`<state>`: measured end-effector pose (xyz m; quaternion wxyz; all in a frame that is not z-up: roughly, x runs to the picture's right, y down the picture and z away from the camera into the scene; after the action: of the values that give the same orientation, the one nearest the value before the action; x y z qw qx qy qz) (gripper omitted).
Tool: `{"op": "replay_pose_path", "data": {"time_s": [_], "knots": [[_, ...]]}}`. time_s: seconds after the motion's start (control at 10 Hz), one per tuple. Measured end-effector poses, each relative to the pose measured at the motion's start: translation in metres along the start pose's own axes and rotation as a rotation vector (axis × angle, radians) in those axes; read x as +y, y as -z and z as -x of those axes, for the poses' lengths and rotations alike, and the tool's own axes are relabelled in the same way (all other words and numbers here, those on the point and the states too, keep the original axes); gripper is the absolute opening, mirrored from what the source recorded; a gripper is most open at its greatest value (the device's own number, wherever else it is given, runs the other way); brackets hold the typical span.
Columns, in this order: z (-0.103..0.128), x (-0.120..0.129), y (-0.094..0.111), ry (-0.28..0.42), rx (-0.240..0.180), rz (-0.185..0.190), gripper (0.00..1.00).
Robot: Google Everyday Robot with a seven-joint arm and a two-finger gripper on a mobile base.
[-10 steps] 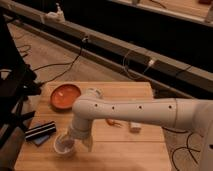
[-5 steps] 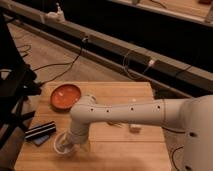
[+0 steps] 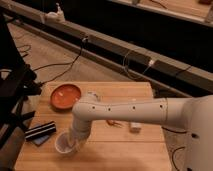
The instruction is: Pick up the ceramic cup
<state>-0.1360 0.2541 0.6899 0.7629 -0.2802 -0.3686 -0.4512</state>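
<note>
The ceramic cup (image 3: pixel 63 143) is a small white round cup near the front left of the wooden table (image 3: pixel 130 150). My white arm reaches from the right across the table and bends down onto the cup. My gripper (image 3: pixel 71 141) is at the cup's right rim, partly hidden by the arm's wrist. The cup still looks to rest on the table.
An orange-red round dish (image 3: pixel 65 96) sits at the back left. My arm's white elbow is next to it. A black striped object on a blue card (image 3: pixel 41 131) lies left of the cup. A small white block (image 3: pixel 135 127) and an orange bit (image 3: pixel 113 122) lie mid-table.
My arm has lowered and shifted slightly left, bringing the gripper down onto the cup's rim. The cup has stayed in about the same place.
</note>
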Motion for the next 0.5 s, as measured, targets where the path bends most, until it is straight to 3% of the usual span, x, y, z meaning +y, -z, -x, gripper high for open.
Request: {"op": "replay_pose_path", "data": {"time_s": [0.2, 0.5], "knots": [[0.001, -0.007, 0.014, -0.015, 0.011, -0.018, 0.04], [0.005, -0.024, 0.044, -0.014, 0.024, -0.103, 0.0]]}}
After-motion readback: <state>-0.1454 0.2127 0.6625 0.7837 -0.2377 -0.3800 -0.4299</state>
